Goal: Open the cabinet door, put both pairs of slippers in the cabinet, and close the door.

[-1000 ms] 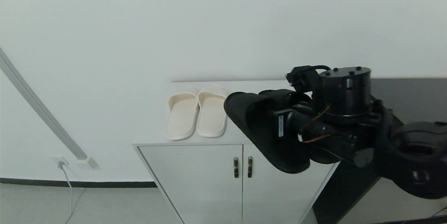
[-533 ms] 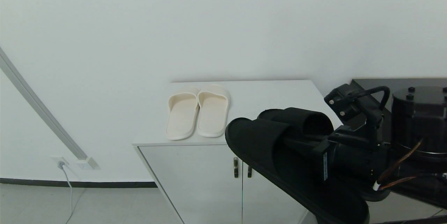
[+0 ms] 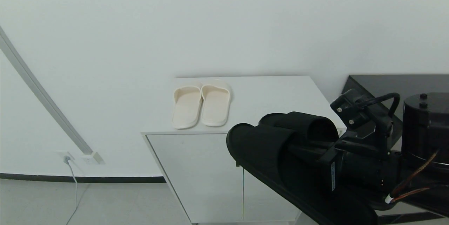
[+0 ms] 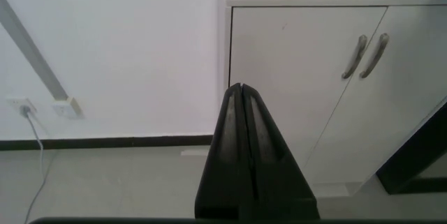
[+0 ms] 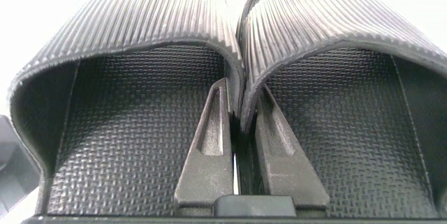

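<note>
Black ribbed rubber marks the pair of black slippers (image 3: 266,144) held in the air in front of the white cabinet (image 3: 196,172), toes pointing toward it and soles tilted down toward the robot. In the right wrist view, the right gripper (image 5: 237,112) has one finger inside each slipper and pinches their two adjoining side walls together. The cream slippers (image 3: 201,106) lie side by side on the cabinet top, near its front edge and toward its left end, well apart from the black pair. Both cabinet doors are closed, and their two metal handles (image 4: 365,56) stand next to each other at the centre seam. The left gripper (image 4: 241,91) hangs low, out in front of the cabinet's left side, with its fingers pressed flat together and nothing between them. A wall socket (image 3: 65,157) with a cable (image 3: 75,190) plugged in sits left of the cabinet, below a slanted grey strip (image 3: 35,84) on the wall. A dark tabletop (image 3: 396,84) adjoins the cabinet on the right.
</note>
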